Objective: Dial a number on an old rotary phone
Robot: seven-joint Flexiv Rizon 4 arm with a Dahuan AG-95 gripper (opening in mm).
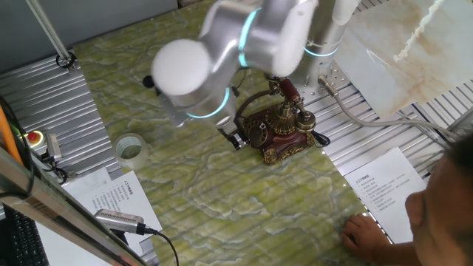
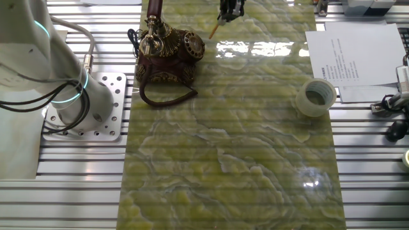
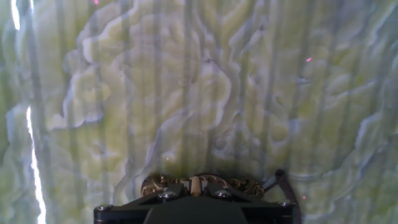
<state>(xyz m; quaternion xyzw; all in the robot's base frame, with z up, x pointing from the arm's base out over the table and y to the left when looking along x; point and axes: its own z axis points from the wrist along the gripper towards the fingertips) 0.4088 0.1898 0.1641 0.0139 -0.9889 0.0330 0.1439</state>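
**Gripper poised beside the rotary dial**

The small red-brown and brass rotary phone is set at the far left of the green marbled mat, its round dark dial turned right. The dark gripper is seen just right of the dial, holding a thin tan stick angled toward it. A clear tape roll lies well apart, right.

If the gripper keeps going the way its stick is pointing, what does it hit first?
Most likely the round dark dial on the small red-brown and brass rotary phone. The gripper holds a thin stick slanting toward it; depth is unclear, so it might reach the green marbled mat first.
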